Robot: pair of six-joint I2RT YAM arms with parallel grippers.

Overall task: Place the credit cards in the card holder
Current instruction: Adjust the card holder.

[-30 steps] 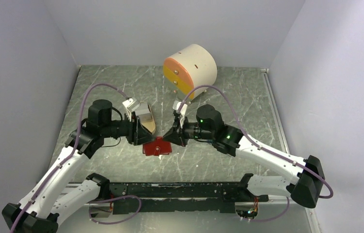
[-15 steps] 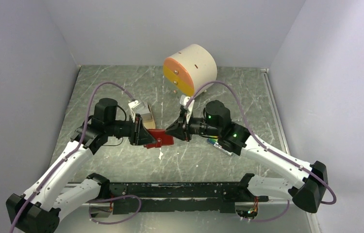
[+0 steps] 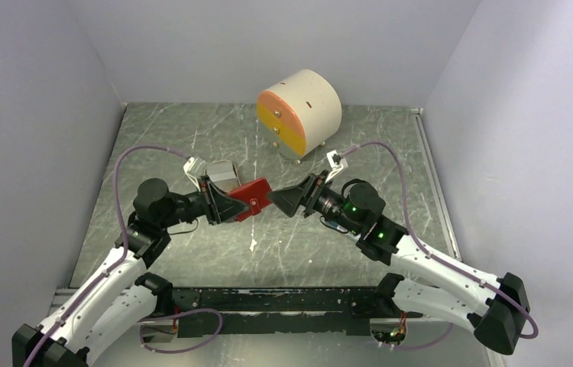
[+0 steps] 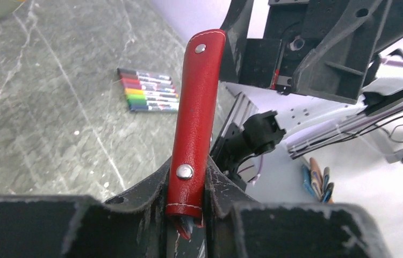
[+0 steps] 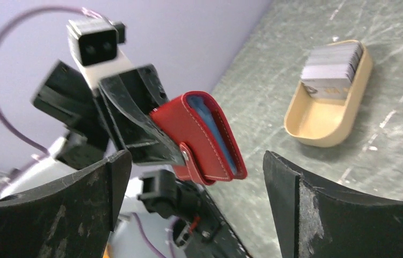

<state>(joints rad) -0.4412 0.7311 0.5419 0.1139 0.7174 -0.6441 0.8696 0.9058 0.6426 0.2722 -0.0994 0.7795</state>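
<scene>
The left arm rises from its base, bends at the elbow and points its wrist across the middle of the bench. The left pincer (image 4: 188,189) is clenched on the lower end of the red card holder (image 4: 195,113), which is off the bench (image 3: 192,252) and juts out from between the fingers (image 4: 145,191). The card holder is folded, its snap tab wrapped round one edge and a sliver of pale blue lining showing at the open side.

The right arm stretches in from the opposite side, forearm low, wrist aimed straight back at the left one, so the two pincers meet nose to nose. The right pincer (image 5: 194,156) is released, its fingers (image 5: 89,196) spread wide. The card holder sits just ahead of its tips and grips nothing there.

Beyond the left pincer lies a tan oval tray (image 5: 323,126) with a stack of silver-grey credit cards (image 5: 331,64) standing in its far end. A bundle of coloured markers (image 4: 148,90) lies on the bench under the right arm. Farther off behind both pincers stands a round cream drawer unit (image 3: 299,112).
</scene>
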